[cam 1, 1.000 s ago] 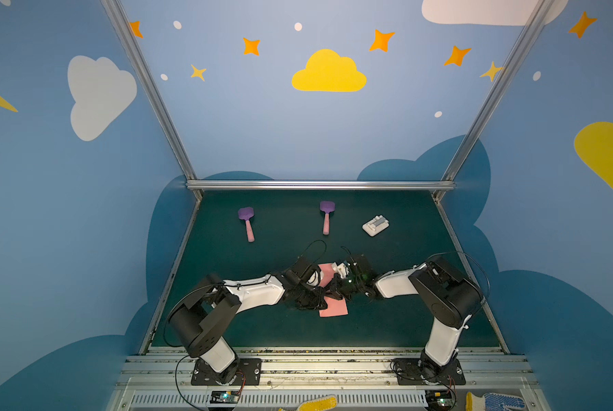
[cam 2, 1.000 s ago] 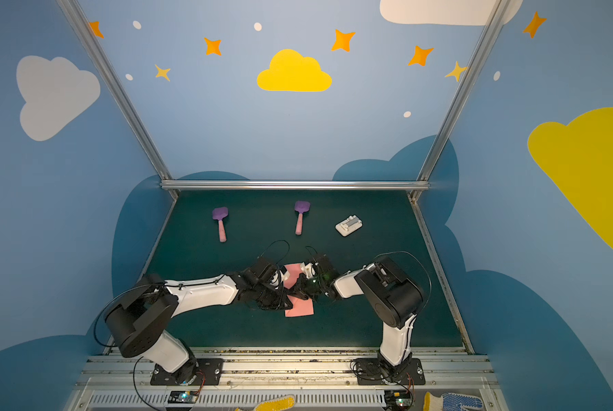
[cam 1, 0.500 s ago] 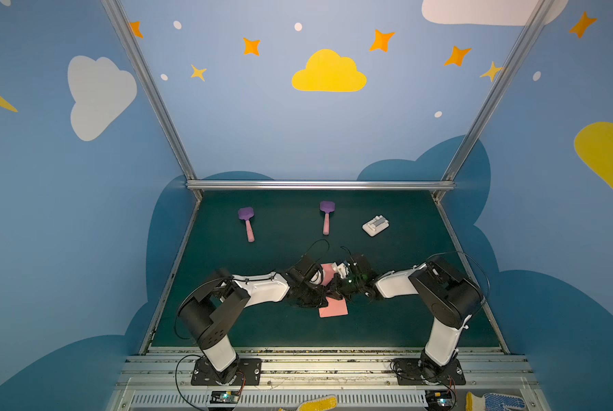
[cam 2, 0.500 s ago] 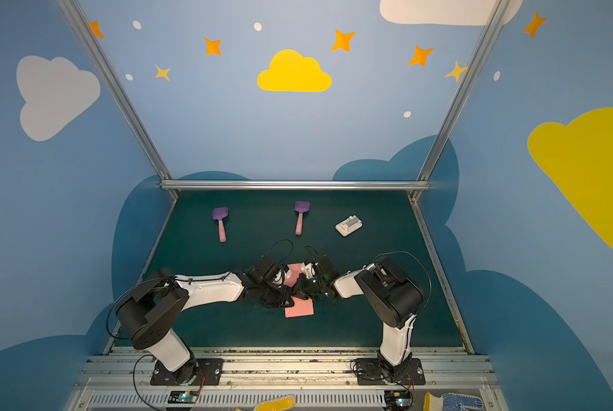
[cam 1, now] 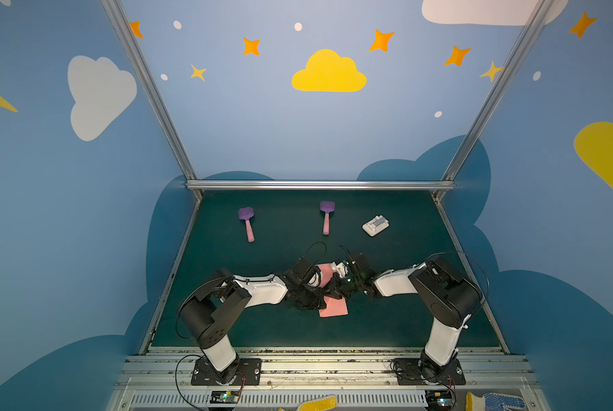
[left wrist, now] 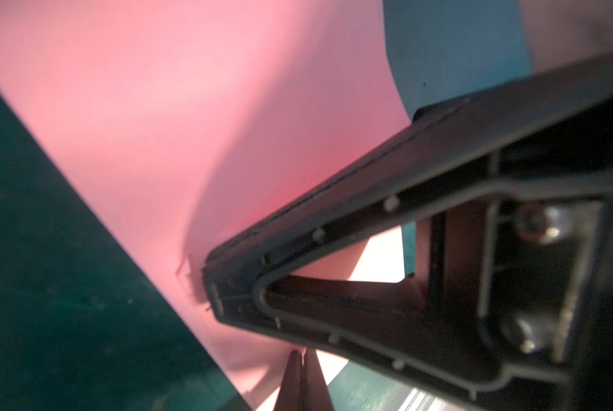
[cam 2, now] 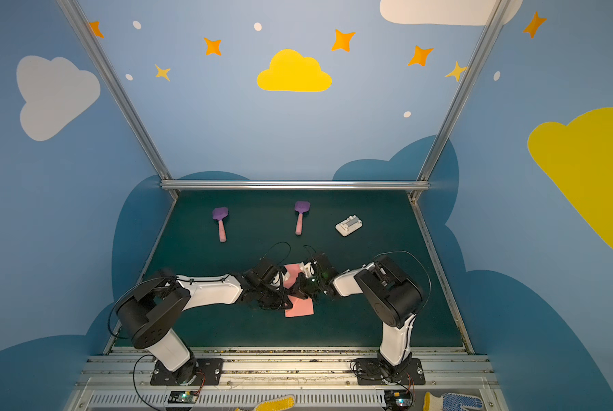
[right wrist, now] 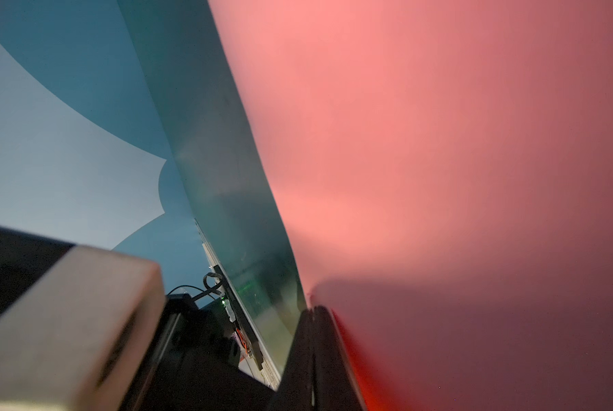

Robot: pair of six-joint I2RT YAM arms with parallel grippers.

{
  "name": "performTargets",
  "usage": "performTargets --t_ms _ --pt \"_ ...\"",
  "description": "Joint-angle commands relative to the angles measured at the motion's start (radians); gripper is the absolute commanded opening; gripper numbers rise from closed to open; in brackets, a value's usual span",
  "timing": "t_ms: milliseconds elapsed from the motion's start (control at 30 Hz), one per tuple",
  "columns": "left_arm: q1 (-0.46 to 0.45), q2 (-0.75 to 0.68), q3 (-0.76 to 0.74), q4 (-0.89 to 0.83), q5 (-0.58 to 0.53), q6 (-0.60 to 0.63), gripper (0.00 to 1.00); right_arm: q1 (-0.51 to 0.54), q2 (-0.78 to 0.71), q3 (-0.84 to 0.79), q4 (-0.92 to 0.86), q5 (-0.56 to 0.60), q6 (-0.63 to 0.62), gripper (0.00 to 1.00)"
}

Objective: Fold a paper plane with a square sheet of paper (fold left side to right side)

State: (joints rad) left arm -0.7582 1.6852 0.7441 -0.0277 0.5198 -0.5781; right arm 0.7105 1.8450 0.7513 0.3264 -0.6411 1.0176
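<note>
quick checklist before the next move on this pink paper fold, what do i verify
1. left gripper shut on the pink sheet: ok
2. right gripper shut on the same sheet: ok
3. sheet's near end down on the mat: ok
4. spatulas and white block apart from the sheet: ok
5. edges lined up for the crease: cannot tell, the arms hide them in both top views

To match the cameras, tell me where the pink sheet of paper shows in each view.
In a top view: the pink sheet sits at the centre, low on the green mat.
In a top view: same spot, slightly further left.
Left wrist: it fills the upper middle.
Right wrist: it fills the right half.
Shared landmark: the green mat, bordering the sheet in every view.
</note>
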Motion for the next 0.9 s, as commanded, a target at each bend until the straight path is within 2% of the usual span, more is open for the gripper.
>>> performTargets --t_ms 0,200,333,533,867 --pt "-0.001 0.018 -0.029 -0.002 -0.024 -0.001 0.04 -0.013 -0.028 0.057 -0.107 -0.010 -0.050 0.00" --pt "-0.001 0.011 -0.042 0.006 -0.027 -0.009 0.04 -0.028 -0.173 0.123 -0.322 0.034 -0.173 0.00" --pt "-0.001 0.010 -0.037 0.002 -0.027 -0.006 0.04 -0.030 -0.246 0.082 -0.381 0.067 -0.195 0.00" --pt "-0.001 0.011 -0.027 -0.009 -0.027 0.001 0.04 -0.012 -0.303 -0.029 -0.344 0.080 -0.172 0.00" --pt "-0.001 0.015 -0.024 -0.014 -0.026 0.008 0.04 0.036 -0.265 -0.126 -0.220 0.091 -0.113 0.00"
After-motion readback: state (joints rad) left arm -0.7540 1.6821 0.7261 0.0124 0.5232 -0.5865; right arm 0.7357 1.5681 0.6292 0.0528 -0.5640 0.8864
